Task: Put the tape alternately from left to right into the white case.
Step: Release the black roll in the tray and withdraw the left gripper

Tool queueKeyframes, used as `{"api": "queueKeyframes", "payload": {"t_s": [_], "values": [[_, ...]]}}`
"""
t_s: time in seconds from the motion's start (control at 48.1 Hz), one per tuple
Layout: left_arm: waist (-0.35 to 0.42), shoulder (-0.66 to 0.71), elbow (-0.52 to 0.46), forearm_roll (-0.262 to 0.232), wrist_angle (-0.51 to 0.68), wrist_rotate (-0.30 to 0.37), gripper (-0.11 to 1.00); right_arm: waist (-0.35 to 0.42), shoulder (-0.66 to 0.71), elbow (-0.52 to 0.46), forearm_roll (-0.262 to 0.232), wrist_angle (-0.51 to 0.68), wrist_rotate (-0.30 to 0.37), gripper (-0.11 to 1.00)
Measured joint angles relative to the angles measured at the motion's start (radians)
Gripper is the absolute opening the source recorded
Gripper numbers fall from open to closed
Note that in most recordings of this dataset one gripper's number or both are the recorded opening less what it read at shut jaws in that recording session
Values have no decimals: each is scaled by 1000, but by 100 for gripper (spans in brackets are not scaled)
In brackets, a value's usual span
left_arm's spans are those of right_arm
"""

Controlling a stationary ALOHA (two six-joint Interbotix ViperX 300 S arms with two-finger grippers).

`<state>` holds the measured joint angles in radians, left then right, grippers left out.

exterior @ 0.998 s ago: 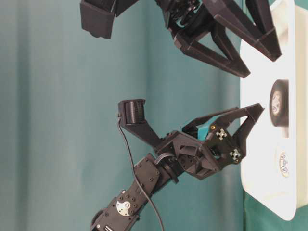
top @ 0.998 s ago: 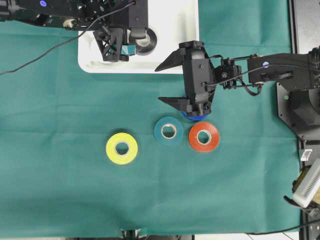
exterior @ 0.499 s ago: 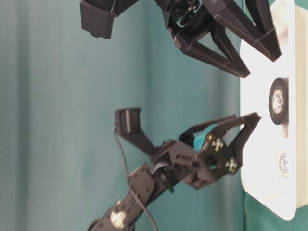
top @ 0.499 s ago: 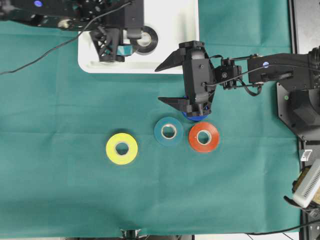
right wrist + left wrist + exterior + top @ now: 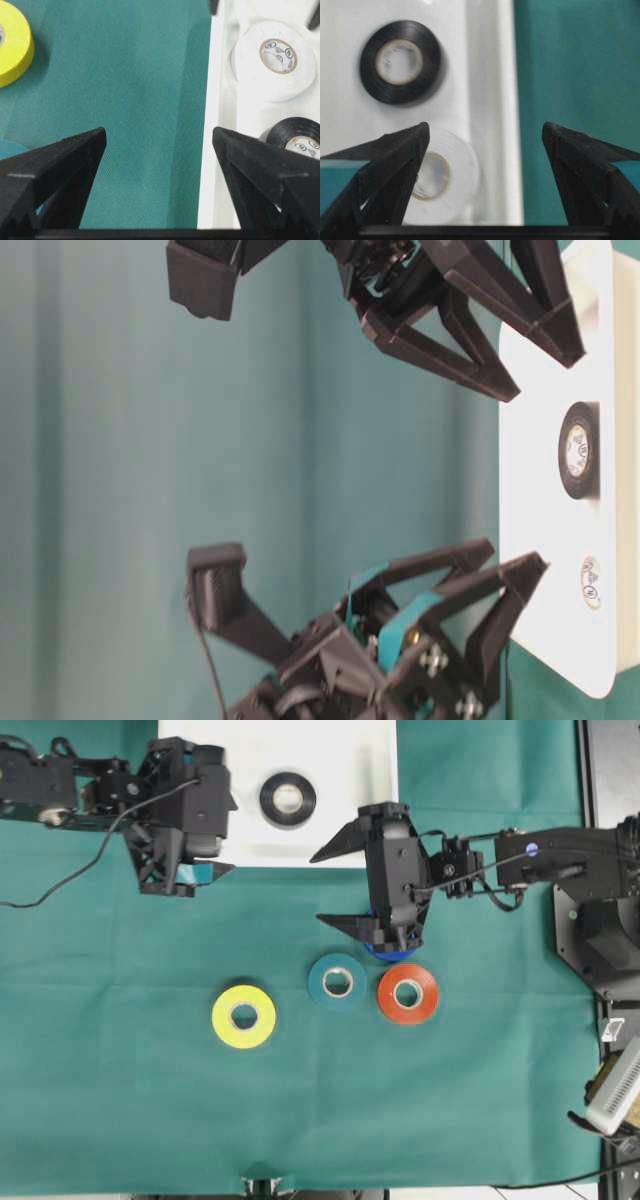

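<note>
Green cloth covers the table [image 5: 120, 1100] from edge to edge, and across it the left fingers [image 5: 183, 873] have just drawn back out of the white case [image 5: 370, 830]. They spread wide with nothing between them, now astride the case's near rim, where a second ago they hung over the black roll [image 5: 288, 799]. That roll lies flat in the case, uncovered, with the white roll [image 5: 440, 175] just beside it, as the wrist views show. I judge that a left-side delivery is finished and the turn passes to the other arm.

The right fingers [image 5: 345, 885] have not stirred; they stand parted and empty above the blue roll [image 5: 392, 954], of which only a sliver peeks out beneath them.

On the cloth below, the teal roll [image 5: 337, 982] and the orange-red roll [image 5: 408, 994] sit nearly touching, the yellow roll [image 5: 244, 1017] a little apart to their left. Each is a small flat ring with a pale hollow core, glossy and lying on its face. Four remain outside the case.
</note>
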<state>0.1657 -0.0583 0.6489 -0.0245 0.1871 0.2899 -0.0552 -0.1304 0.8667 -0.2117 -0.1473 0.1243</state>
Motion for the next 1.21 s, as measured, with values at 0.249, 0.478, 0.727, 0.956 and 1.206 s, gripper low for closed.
{"api": "queueKeyframes", "payload": {"t_s": [0.249, 0.478, 0.727, 0.956, 1.206], "values": [[-37, -64, 69, 2, -12, -71, 98, 0, 0, 0, 0, -2, 0, 70], [-80, -117, 126, 0, -12, -130, 98, 0, 0, 0, 0, -2, 0, 70], [-103, -146, 161, 0, -25, -173, 98, 0, 0, 0, 0, -2, 0, 70], [-106, -146, 166, 0, -38, -173, 98, 0, 0, 0, 0, -2, 2, 70], [-106, -144, 170, 2, -38, -173, 98, 12, 0, 18, 0, 14, 38, 70]]}}
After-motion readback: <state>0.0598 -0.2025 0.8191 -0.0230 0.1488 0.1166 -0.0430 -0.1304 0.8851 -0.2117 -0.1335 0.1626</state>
